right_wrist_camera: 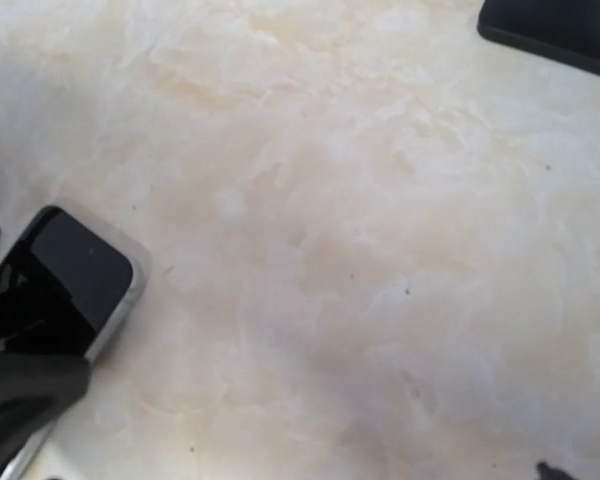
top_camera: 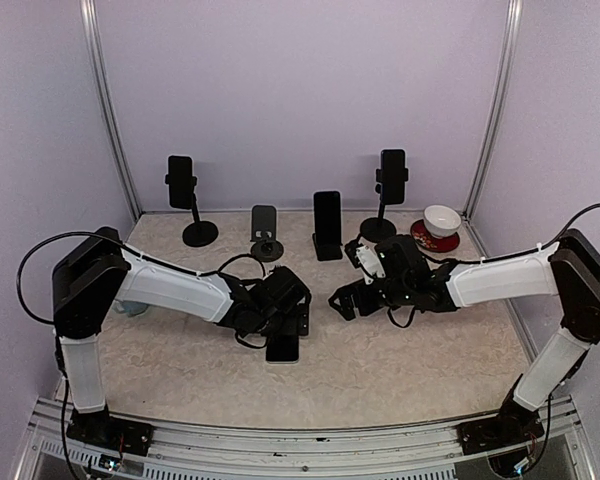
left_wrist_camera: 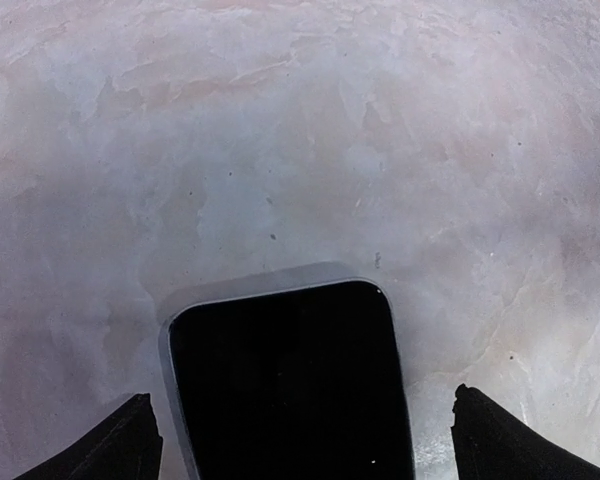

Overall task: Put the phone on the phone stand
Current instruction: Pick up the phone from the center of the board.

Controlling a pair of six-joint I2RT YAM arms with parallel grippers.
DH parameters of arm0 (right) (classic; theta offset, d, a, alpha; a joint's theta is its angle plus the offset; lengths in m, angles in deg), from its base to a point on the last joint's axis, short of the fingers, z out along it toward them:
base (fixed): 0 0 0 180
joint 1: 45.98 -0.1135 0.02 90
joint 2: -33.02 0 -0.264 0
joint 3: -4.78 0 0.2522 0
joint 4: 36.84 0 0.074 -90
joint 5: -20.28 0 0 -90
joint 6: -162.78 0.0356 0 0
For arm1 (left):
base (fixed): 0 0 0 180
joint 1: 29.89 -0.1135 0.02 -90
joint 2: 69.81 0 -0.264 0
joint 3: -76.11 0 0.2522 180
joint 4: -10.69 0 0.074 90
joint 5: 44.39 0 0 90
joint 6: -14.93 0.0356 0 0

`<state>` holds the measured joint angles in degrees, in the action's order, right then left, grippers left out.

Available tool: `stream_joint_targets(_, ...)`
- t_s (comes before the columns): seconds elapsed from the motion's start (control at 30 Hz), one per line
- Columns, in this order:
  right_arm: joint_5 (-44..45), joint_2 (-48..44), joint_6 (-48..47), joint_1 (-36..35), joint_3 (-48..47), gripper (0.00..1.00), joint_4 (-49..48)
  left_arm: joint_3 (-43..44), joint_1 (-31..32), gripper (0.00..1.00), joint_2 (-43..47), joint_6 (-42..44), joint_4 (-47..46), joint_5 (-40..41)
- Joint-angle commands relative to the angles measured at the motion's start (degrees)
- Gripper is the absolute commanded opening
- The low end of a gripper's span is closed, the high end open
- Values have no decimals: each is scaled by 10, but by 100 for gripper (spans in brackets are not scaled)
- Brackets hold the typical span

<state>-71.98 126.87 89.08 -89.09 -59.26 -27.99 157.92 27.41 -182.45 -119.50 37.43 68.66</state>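
Now I see the phone (left_wrist_camera: 285, 370) lying flat on the marbled beige table (left_wrist_camera: 280, 150), between the wide-spread fingers (left_wrist_camera: 130, 445) of the left gripper (left_wrist_camera: 300, 415), which grips nothing. Near it the right gripper (top_camera: 342, 300) gapes empty. Pale lilac walls (top_camera: 300, 90) surround the table.

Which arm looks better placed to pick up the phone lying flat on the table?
The left. The left gripper hangs open right over the phone, a finger on either side. The right gripper, also open, sits off to one side.
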Motion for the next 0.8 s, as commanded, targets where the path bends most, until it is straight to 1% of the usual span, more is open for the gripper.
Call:
stream_joint_targets(0.0, 3, -14, 13, -5, 11, 100, -22, 20, -6, 99, -20, 9, 29, 10)
stream_joint_targets(0.27, -1, -16, 13, -5, 13, 100, -25, 45, -2, 99, -46, 14, 50, 11)
stream_joint_targets(0.77, -5, -8, 14, -5, 12, 100, -27, 74, 22, 94, -81, -15, 124, 73)
